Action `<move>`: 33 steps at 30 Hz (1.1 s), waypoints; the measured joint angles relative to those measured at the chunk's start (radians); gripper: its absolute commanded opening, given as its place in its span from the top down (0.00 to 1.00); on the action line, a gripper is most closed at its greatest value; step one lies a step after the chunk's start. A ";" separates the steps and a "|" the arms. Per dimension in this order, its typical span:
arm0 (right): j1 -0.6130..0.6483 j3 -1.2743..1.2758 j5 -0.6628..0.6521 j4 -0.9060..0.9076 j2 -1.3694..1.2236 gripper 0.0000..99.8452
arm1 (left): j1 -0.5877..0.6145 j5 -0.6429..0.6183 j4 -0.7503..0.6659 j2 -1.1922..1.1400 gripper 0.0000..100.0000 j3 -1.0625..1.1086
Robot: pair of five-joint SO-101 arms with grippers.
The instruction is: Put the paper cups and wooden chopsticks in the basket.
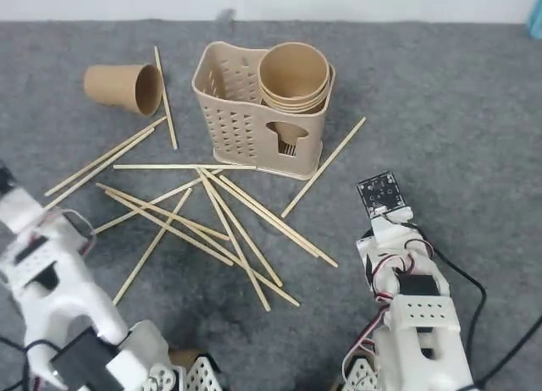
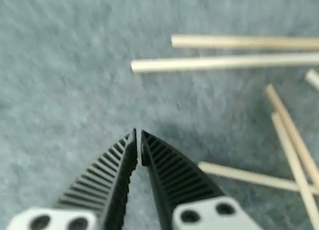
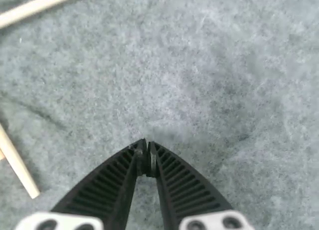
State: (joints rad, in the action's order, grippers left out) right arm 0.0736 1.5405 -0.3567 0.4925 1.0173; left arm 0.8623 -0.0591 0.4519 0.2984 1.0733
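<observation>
A beige perforated basket (image 1: 233,112) stands at the back centre with a stack of paper cups (image 1: 294,76) inside it. Another paper cup (image 1: 125,87) lies on its side to the basket's left. Several wooden chopsticks (image 1: 212,217) are scattered over the grey carpet in front of the basket. One chopstick (image 1: 323,167) lies to the basket's right. My left gripper (image 2: 138,135) is shut and empty just above the carpet, near chopstick ends (image 2: 219,63). My right gripper (image 3: 147,144) is also shut and empty over bare carpet, with a chopstick end (image 3: 17,165) beside it.
The left arm (image 1: 51,281) sits at the front left and the right arm (image 1: 406,298) at the front right. Grey carpet (image 1: 449,120) covers the table, with open room right of the basket.
</observation>
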 measured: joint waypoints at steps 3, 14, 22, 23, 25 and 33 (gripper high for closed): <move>-0.008 -0.028 -0.003 0.000 0.094 0.99 | -0.002 0.005 -0.005 0.054 0.99 0.020; 0.115 -0.342 0.014 0.000 0.539 0.99 | -0.235 0.005 0.146 0.712 0.99 0.338; 0.227 -0.585 0.281 -0.123 0.327 0.99 | -0.236 0.002 0.133 1.181 0.99 0.595; 0.242 -0.614 0.295 -0.150 0.270 0.99 | -0.238 0.003 0.133 1.226 0.99 0.612; 0.287 -0.677 0.307 -0.196 0.141 0.99 | -0.239 0.003 0.161 1.315 0.99 0.615; 0.382 -1.010 0.311 -0.210 -0.376 0.99 | -0.298 0.005 0.302 1.464 0.99 0.618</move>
State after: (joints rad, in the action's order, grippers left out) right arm 0.4557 0.5309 -0.0453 0.2823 0.6414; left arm 0.5646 -0.0545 0.7541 1.7622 1.6916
